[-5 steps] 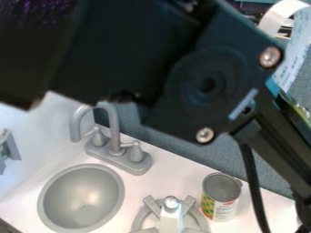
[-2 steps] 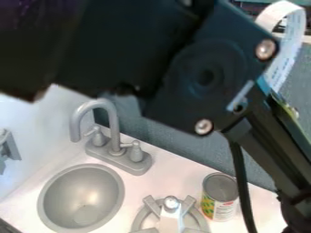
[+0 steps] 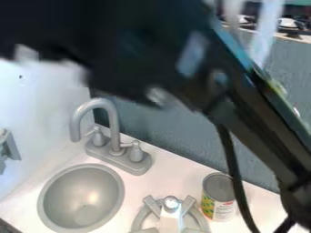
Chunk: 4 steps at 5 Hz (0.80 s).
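Faucet (image 3: 112, 125) stands tall; a low arm swing could clip it. Can (image 3: 220, 198) upright on counter (image 3: 167, 170), right of burner (image 3: 137, 221); hanging cable (image 3: 238, 182) could snag and tip it if arm (image 3: 252, 129) swings. Gripper state: can't tell. Edges: sink (image 3: 79, 193) rim left, back panel (image 3: 182, 134) behind; room between sink and burner, tighter burner-to-can.

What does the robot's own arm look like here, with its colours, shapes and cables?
The arm is black, with a bulky, blocky part and a long, slimmer, straight part. It has a pale oblong mark, a bright blue strip along one edge, and a loose black cable.
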{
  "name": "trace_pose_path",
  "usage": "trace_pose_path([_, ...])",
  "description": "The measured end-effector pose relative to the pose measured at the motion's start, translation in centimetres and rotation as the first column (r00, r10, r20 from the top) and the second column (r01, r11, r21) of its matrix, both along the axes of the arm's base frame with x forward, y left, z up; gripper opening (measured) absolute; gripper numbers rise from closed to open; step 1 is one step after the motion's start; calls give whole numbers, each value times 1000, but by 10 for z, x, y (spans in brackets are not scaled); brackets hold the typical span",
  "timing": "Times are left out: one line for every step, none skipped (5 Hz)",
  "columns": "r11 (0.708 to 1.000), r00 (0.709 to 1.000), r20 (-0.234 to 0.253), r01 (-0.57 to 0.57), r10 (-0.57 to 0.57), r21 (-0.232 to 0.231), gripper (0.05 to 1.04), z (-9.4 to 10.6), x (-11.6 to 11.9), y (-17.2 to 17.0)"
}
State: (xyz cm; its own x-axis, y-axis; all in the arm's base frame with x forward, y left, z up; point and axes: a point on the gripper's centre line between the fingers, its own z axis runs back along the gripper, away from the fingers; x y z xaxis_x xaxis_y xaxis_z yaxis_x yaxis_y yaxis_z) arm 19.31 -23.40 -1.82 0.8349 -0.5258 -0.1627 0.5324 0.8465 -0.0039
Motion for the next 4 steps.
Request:
trace_pose_path([996, 997, 48, -55, 58, -64, 1003, 35, -4, 2])
trace_pose_path([986, 986, 101, -123, 134, -112, 1002, 74, -3, 14])
trace_pose_path([977, 968, 133, -206, 211, -53, 1002, 87, 18, 43])
trace_pose_path([957, 943, 163, -290, 289, -19, 1002, 90, 44, 82])
